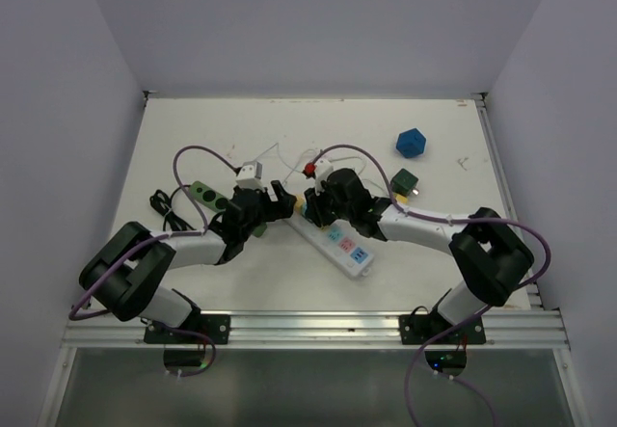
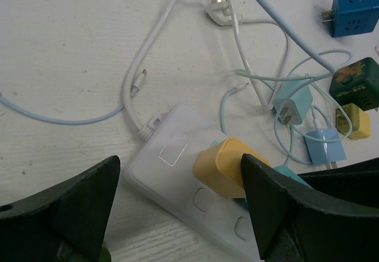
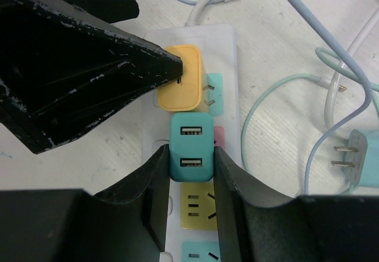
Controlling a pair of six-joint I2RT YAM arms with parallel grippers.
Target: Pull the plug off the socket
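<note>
The right gripper (image 3: 190, 161) is clamping the teal plug (image 3: 190, 133) for the pull, while the left gripper (image 2: 180, 166), spread wide, has one finger against the yellow charger.

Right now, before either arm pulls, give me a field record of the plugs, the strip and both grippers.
power strip: white, both chargers seated in it
teal charger: plugged in, gripped on both sides by the right gripper
yellow charger: plugged in beside the teal one
left gripper: open, one finger against the yellow charger
task: neither plug out yet
</note>
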